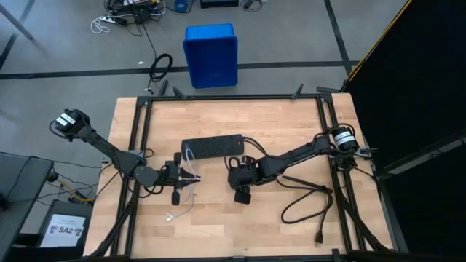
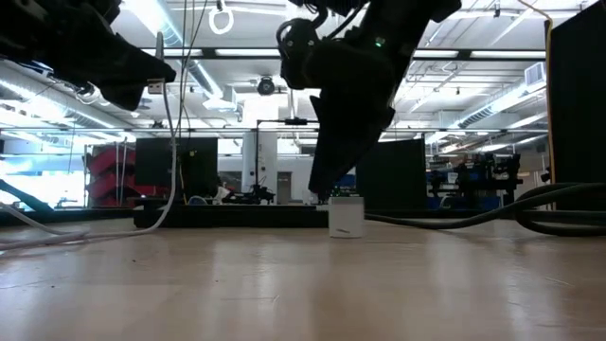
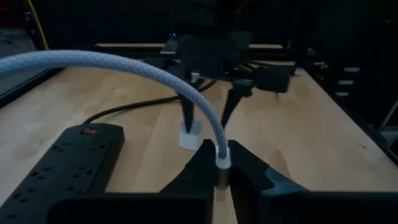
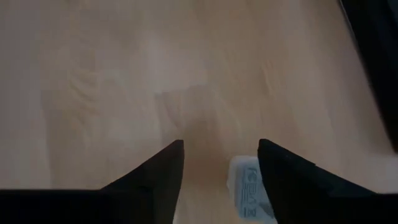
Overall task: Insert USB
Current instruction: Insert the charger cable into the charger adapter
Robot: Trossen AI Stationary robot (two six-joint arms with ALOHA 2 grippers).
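On the front left part of the tabletop (image 1: 218,233) the loose end of the USB (image 3: 155,71) trails free; the cable is thin, braided and floppy, so it looks light and will sag and swing. Only the stiff plug end gives a firm hold. That is where the left gripper (image 3: 222,163) has it, jaws closed tight on the plug shell, left of centre and lifted off the wood. Just right of it, the right gripper (image 4: 217,152) hangs with jaws spread, gripping nothing, over the white cube adapter (image 4: 252,190), which stands free. Farther back lies the power strip (image 1: 212,147).

The left wrist view shows the pinch on the plug; the high view cannot. The low view shows the adapter standing on the wood.
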